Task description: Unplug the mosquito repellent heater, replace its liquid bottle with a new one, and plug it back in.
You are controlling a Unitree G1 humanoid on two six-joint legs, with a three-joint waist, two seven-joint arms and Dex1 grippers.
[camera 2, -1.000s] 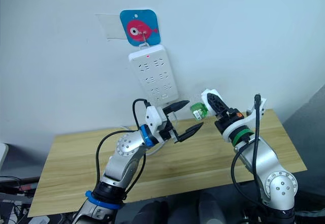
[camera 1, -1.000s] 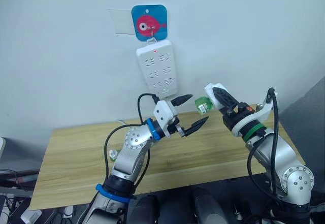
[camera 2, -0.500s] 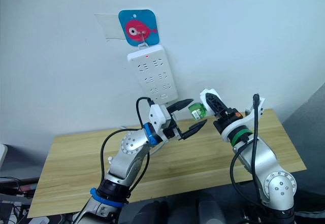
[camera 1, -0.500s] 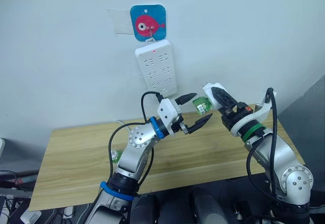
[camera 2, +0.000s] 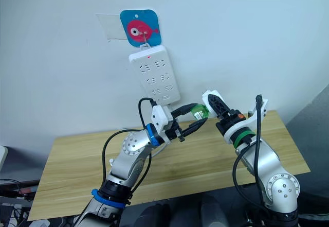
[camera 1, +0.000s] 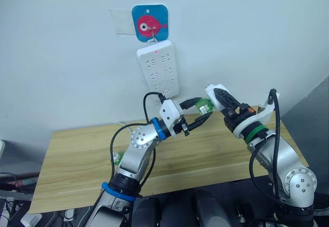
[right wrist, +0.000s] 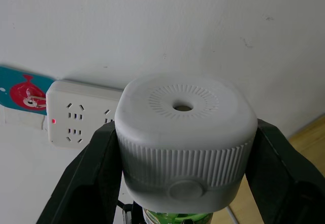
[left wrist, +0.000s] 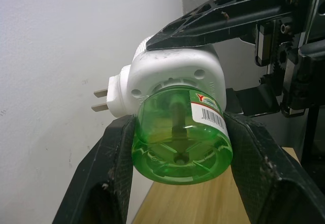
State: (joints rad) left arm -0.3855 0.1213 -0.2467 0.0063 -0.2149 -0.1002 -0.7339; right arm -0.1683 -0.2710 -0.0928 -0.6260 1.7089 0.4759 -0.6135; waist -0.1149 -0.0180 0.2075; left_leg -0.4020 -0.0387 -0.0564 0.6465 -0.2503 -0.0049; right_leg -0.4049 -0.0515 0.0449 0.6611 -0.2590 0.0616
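Hanging above the wooden table (camera 1: 77,160), the white heater (right wrist: 185,140) is sitting unplugged between the right gripper (camera 1: 218,97)'s two fingers, while the left gripper (camera 1: 198,112) is closing narrow around its green bottle (left wrist: 180,142). Farther back, the power strip (camera 1: 158,68) is hanging on the wall.

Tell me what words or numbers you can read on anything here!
No words or numbers can be read.
Green liquid bottle: its label has a barcode and a small red and green logo, with print too small to read.
Blue wall tag: a red fish picture, no words.
Mosquito repellent heater and power strip: no print visible.
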